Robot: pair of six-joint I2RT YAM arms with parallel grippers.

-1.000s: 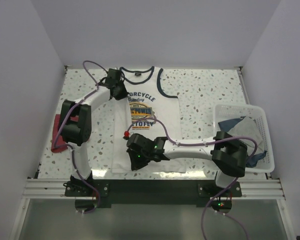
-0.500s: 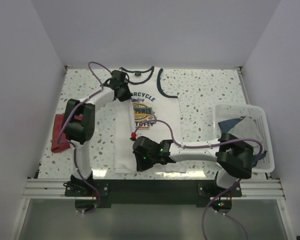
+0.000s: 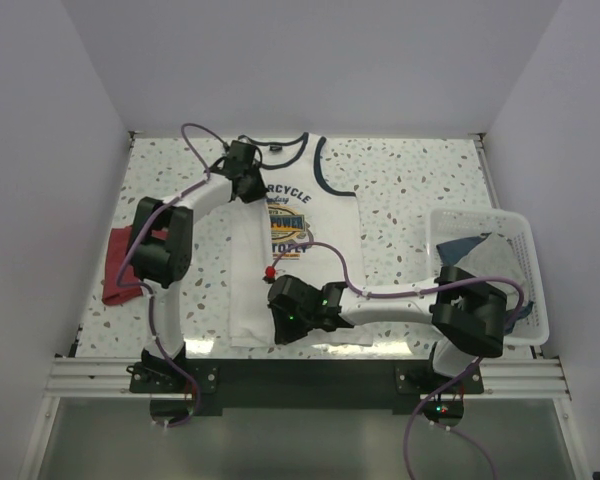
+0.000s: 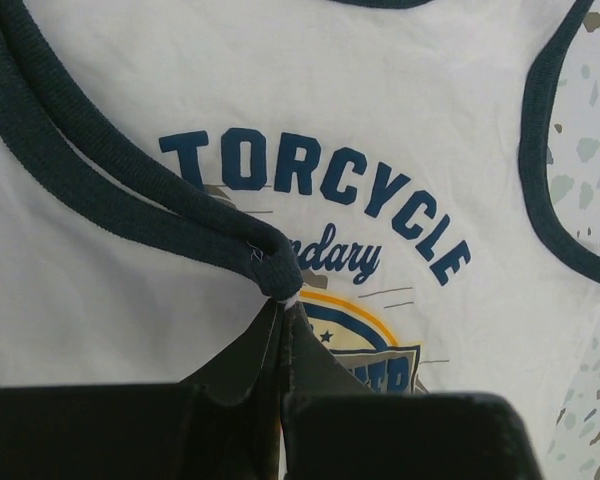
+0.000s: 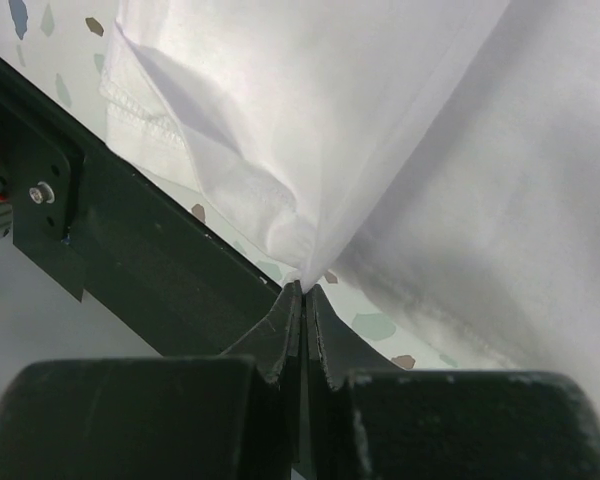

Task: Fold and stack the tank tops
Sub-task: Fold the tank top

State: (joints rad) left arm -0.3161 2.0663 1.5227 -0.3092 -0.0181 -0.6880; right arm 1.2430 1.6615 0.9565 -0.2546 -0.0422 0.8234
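Observation:
The white tank top (image 3: pixel 330 215) with navy trim and a MOTORCYCLE graphic lies in the middle of the table. Its left side is lifted and folded over to the right. My left gripper (image 3: pixel 248 186) is shut on the navy armhole trim (image 4: pixel 270 268) at the top left, over the chest graphic. My right gripper (image 3: pixel 280 325) is shut on the white hem corner (image 5: pixel 310 262) near the table's front edge. The dark red tank top (image 3: pixel 115 272) lies folded flat at the left edge, partly hidden behind my left arm.
A white lattice basket (image 3: pixel 528 262) stands at the right and holds grey-blue cloth (image 3: pixel 480 258). The black front rail (image 5: pixel 150 280) runs just below the hem. The speckled table (image 3: pixel 410 190) is walled on three sides.
Both grippers have moved to the right with the shirt's left edge, folding it further over the graphic. The left one also moved down a little.

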